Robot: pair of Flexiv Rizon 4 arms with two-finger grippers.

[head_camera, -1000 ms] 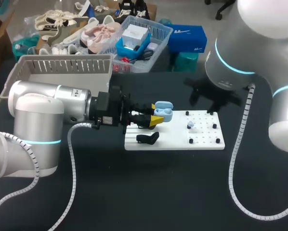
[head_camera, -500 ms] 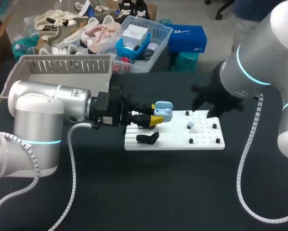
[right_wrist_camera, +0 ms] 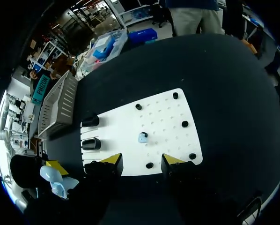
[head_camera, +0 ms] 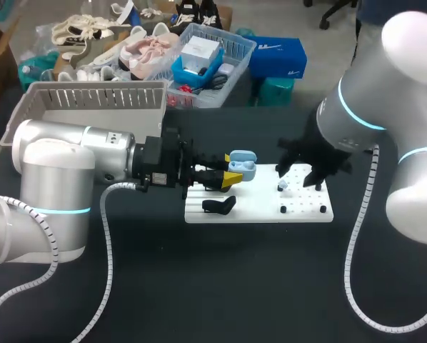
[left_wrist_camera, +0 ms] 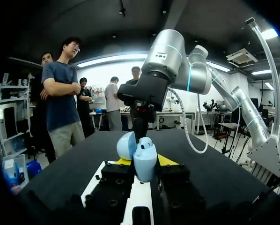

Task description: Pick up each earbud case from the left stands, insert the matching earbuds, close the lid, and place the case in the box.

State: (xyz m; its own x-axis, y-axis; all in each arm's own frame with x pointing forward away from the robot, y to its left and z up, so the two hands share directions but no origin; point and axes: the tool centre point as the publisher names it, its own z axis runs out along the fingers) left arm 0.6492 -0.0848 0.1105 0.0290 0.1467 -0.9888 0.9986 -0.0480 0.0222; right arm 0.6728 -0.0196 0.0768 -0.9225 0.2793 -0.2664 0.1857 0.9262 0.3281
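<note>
A light blue earbud case [head_camera: 242,166] with its lid up is held above the left end of the white board [head_camera: 260,210]; my left gripper [head_camera: 231,176] is shut on it. In the left wrist view the case [left_wrist_camera: 145,161] stands upright between the yellow tips of the left gripper [left_wrist_camera: 144,162]. One pale blue earbud [head_camera: 283,186] lies on the board's right half. My right gripper [head_camera: 300,174] hovers just above it. In the right wrist view the right gripper [right_wrist_camera: 143,161] is open and empty, with the earbud [right_wrist_camera: 143,137] a little ahead of it.
A black stand [head_camera: 219,206] sits on the board's left part, and small black pegs [head_camera: 283,210] dot its right half. A grey slatted box [head_camera: 92,100] stands at the table's back left. In the right wrist view two stands [right_wrist_camera: 91,143] show beside the box [right_wrist_camera: 60,101].
My right arm has swung in from behind the board's right end and come down over the earbud. The left arm and the case have not moved.
</note>
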